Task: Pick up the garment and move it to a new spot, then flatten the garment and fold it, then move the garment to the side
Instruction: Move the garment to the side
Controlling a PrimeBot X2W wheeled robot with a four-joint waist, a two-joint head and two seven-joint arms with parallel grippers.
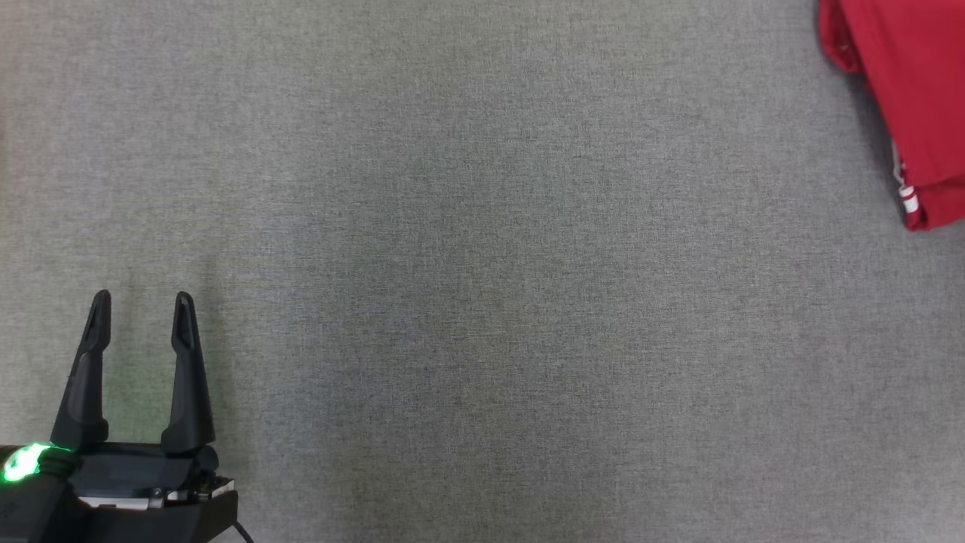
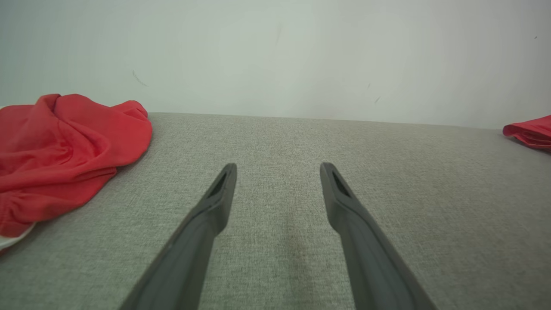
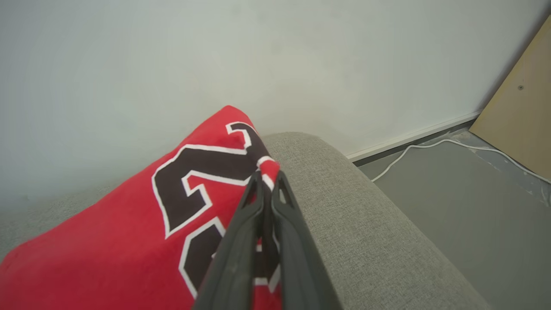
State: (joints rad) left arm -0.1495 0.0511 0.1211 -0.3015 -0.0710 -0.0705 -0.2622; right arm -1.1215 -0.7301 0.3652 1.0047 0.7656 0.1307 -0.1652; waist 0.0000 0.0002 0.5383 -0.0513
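Garment (image 3: 107,241) edge pinched in right tool (image 3: 267,175), left tool (image 1: 142,296) spread and empty.

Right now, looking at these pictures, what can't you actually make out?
Head view: the red jersey runs off the top right corner; its full shape is cut off.
Right wrist view: the shut right jaws cover part of its black number; that they pinch cloth is visible.
Left wrist view: the crumpled red cloth is cut by the left edge.

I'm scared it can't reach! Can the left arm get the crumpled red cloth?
Probably yes: the left gripper is open, and only bare grey surface lies between it and the crumpled red cloth.
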